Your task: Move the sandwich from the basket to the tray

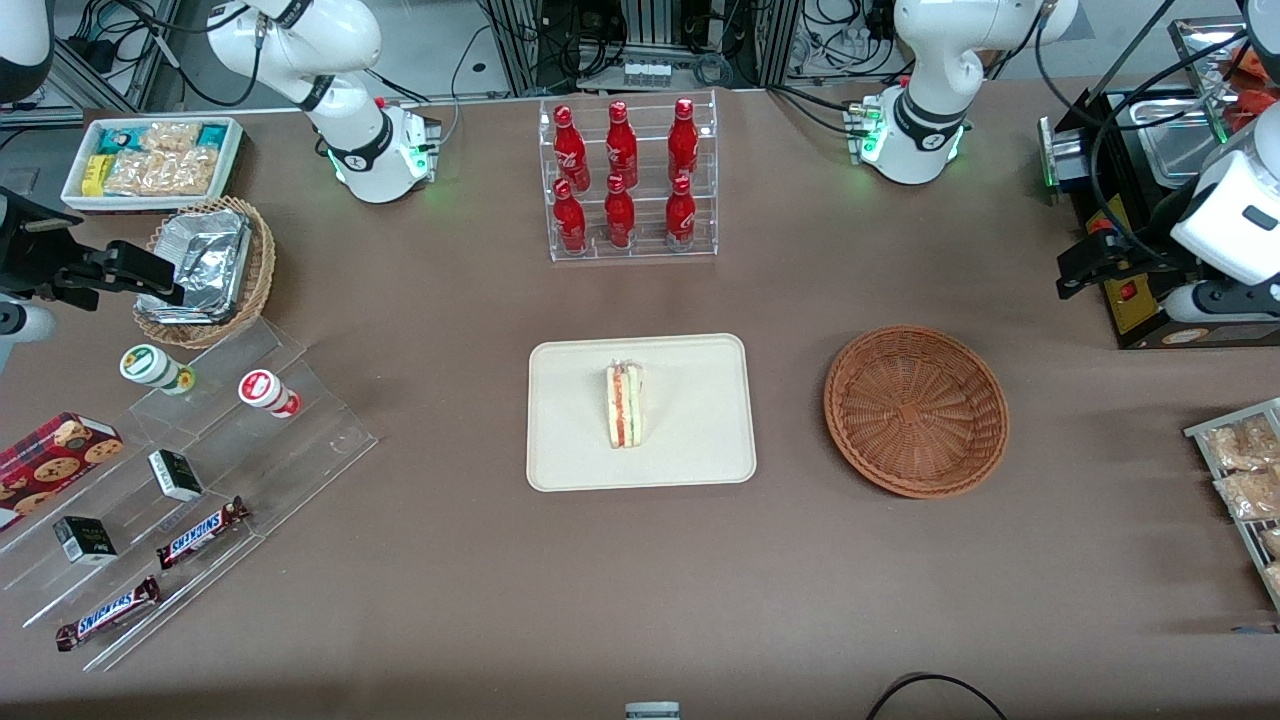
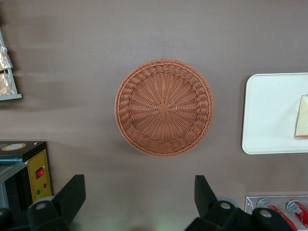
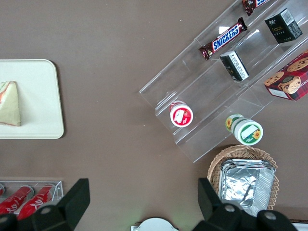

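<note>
Sandwich rests on the tray, basket empty, left gripper raised with fingers apart.

Going from nearest the front camera outward, we see the cream tray [image 1: 570, 420] at mid-table with the sandwich [image 1: 626, 404] standing on it, its striped cut edge facing up; we judge the placing done. Beside it, toward the working arm's end, sits the brown woven basket [image 1: 916, 410], apart from the tray and holding nothing. A rack of red bottles [image 1: 627, 177] stands farther from the camera. The left gripper [image 2: 139, 202] hangs high above the table near the basket, touching nothing, its two fingers spread wide and empty, which we read as a release and retreat.
</note>
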